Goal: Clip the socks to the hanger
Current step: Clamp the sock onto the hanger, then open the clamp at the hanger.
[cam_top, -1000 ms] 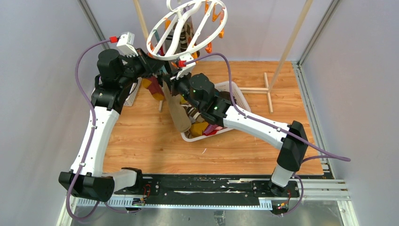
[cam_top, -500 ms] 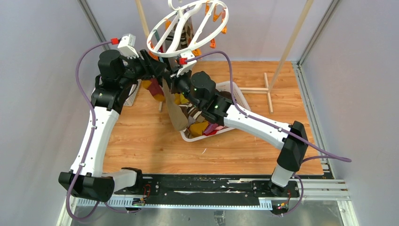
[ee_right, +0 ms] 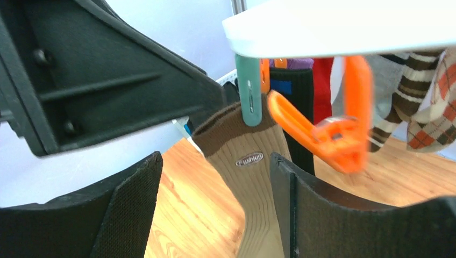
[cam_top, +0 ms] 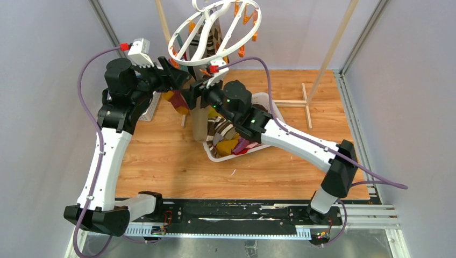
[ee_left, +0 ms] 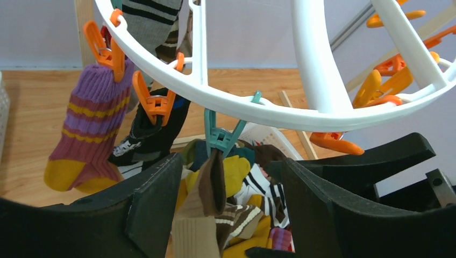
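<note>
This looks like a robotics lab cell: plain grey panels (cam_top: 37,107) on metal frame posts (cam_top: 105,21) stand behind and beside the jaws, a wooden desk (cam_top: 161,161) lies below them, and the left arm (cam_top: 105,156) and right arm (cam_top: 301,144) are bolted on a black rail (cam_top: 231,210).

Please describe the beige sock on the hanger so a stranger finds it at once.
Look at the round white hanger. On its rim hang two teal clips among orange clips. One teal clip holds the beige ribbed sock with a brown cuff and small oval label.
</note>
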Controlling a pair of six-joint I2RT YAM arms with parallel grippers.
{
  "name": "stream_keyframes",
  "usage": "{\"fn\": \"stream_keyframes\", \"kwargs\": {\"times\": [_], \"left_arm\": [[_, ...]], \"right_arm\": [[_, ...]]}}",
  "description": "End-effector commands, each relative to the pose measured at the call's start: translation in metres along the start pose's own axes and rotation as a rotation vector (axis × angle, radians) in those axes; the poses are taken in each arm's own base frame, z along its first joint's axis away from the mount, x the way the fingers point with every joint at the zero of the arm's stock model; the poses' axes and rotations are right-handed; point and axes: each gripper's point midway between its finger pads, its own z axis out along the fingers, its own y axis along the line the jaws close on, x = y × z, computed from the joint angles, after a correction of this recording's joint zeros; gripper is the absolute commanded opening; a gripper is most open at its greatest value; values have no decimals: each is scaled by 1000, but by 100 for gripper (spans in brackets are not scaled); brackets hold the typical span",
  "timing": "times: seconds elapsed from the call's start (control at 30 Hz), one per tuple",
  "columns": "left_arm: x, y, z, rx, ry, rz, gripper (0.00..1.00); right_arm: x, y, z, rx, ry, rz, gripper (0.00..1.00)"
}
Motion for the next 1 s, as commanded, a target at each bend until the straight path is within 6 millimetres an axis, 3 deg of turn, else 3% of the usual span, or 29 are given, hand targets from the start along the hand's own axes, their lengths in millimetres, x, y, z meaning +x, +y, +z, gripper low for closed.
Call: {"fn": "stream_keyframes", "kwargs": {"times": [0.0, 0.23, 0.43, 0.63, 0.8, 0.97], "left_arm": [[-11, -3, -11, -14, -29, 45, 71], [-12, -8, -14, 7, -24, 57, 66], [-12, -15, -17, 34, -13, 61, 59], [-10, -22, -23, 61, 4, 66, 51], [-8, -27, -27, 85, 16, 69, 49], [-4, -31, -32, 100, 31, 75, 48]], "right_arm": [[-20, -16, -29, -44, -2, 60, 72], [-18, -55, -61, -60, 21, 127, 72], [-21, -81, -57, -47, 10, 177, 72], [-39, -80, -39, -102, -57, 176, 71], [-48, -68, -28, -192, -116, 229, 67], [-60, -57, -31, -308, -212, 301, 63]]}}
